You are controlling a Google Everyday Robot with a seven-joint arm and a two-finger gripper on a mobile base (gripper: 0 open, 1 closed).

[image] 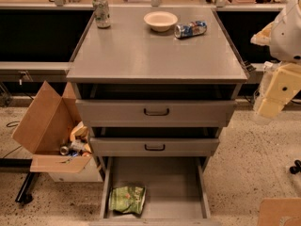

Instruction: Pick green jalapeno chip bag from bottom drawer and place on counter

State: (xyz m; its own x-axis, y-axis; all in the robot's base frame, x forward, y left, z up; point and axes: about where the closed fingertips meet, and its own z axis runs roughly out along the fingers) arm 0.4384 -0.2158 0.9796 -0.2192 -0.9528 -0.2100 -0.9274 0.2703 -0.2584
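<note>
Chip bag [127, 200] in drawer [174, 182], tool [273, 102] right

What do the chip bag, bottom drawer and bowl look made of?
Green jalapeno chip bag: crinkled, glossy foil or plastic, likely. Bottom drawer: matte grey, probably painted metal. Bowl: smooth cream, ceramic or plastic. Gripper hangs right of the cabinet, pale plastic-looking.

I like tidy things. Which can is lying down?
The blue can right of the bowl; the pale can stands upright at back left. The gripper hangs right of the counter.
</note>
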